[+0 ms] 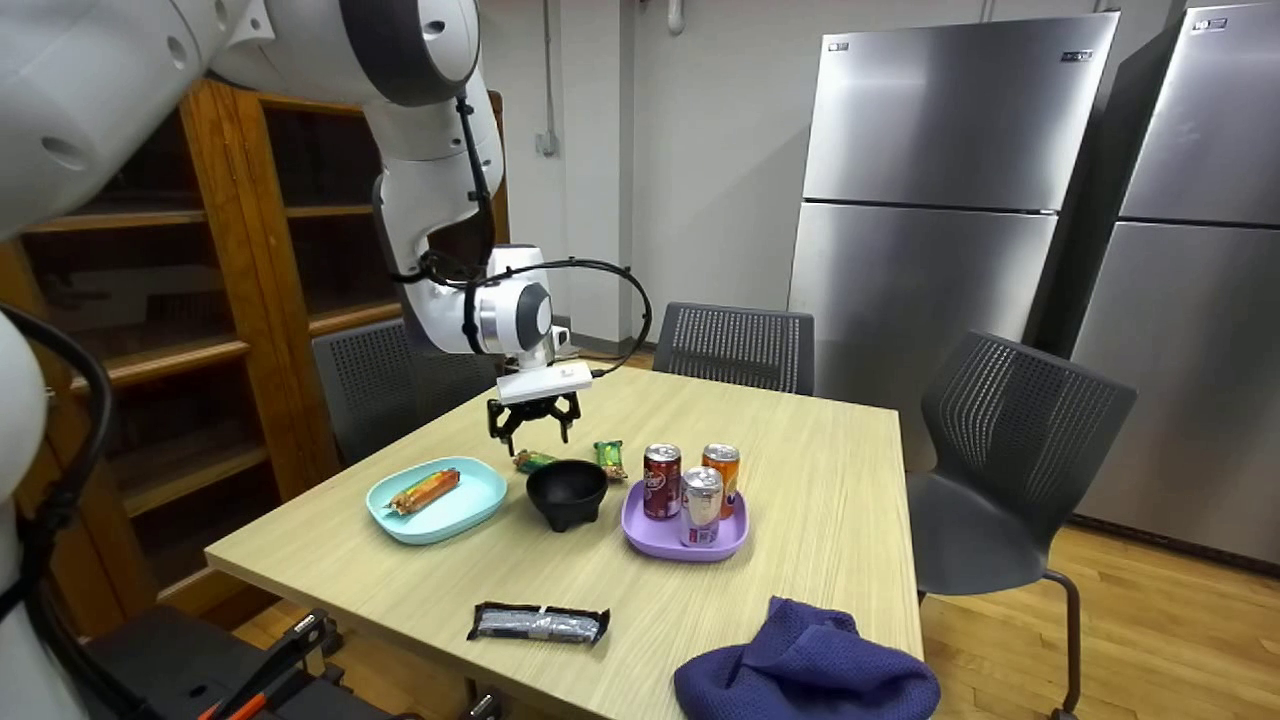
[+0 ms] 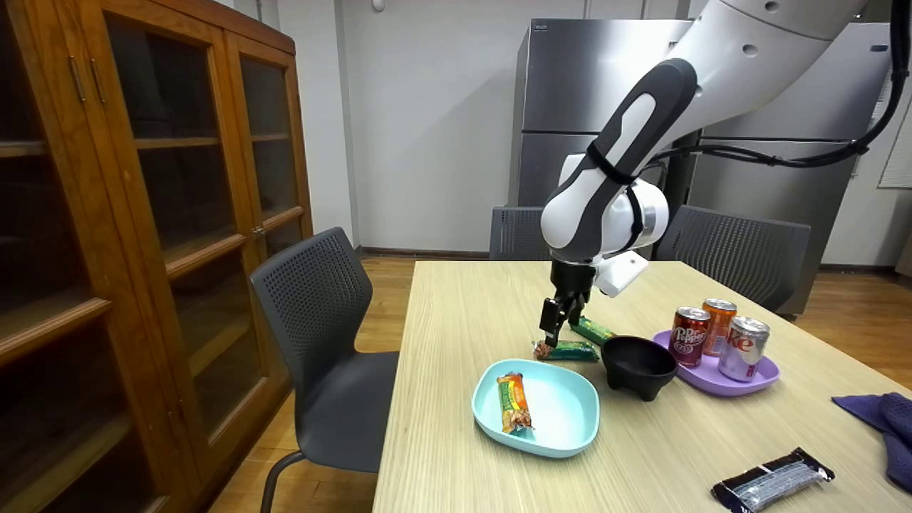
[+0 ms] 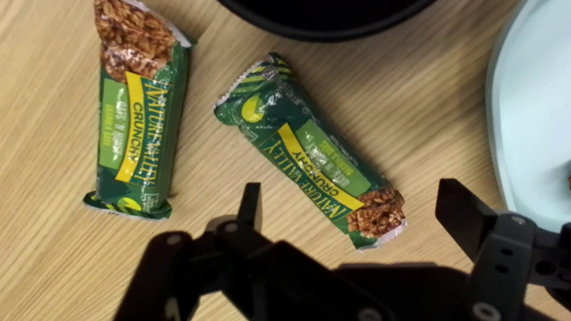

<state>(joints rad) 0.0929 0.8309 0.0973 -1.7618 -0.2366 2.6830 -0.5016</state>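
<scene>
My gripper (image 3: pixel 351 198) is open and empty above the table, its fingers spread wide in the wrist view. A green granola bar (image 3: pixel 308 156) lies slantwise ahead of and partly between the fingertips, with its brown end closest to the jaws. The fingers do not appear to touch it. A second green granola bar (image 3: pixel 134 133) lies to its left. In an exterior view the gripper (image 2: pixel 563 329) hovers just over the nearer green bar (image 2: pixel 573 350), with the other green bar (image 2: pixel 593 330) behind. In an exterior view the gripper (image 1: pixel 537 444) is behind the black bowl (image 1: pixel 567 490).
A turquoise plate (image 2: pixel 491 427) holds an orange-green bar (image 2: pixel 514 402). A purple plate (image 1: pixel 650 545) holds a Dr Pepper can (image 1: pixel 661 482), an orange can (image 2: pixel 718 326) and a silver can (image 1: pixel 702 508). A black-silver wrapped bar (image 1: pixel 540 624) and blue cloth (image 1: pixel 810 670) lie nearer the front. Chairs surround the table.
</scene>
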